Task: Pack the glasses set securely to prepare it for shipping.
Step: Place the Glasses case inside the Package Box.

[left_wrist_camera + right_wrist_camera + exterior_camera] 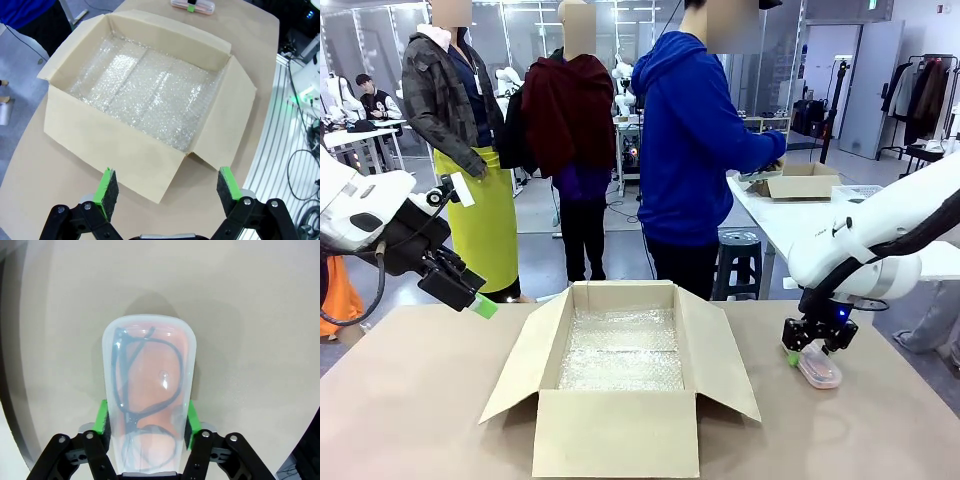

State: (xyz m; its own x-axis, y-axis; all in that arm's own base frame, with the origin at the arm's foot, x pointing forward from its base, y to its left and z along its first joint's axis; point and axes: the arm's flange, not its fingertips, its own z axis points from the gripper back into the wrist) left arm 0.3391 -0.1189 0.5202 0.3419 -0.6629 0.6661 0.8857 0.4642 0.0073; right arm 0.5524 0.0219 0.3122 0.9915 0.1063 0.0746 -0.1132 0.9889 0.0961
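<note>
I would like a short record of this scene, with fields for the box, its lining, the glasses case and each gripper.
box: open brown cardboard box, flaps spread, in the middle of the tan table
lining: clear bubble wrap sheet covering the box floor
case: pink oblong eyeglass case with clear lid, on the table to the right of the box, dark-framed glasses inside
right gripper: jaws shut on the case's long sides
left gripper: jaws open, holding nothing, raised at the left of the box
</note>
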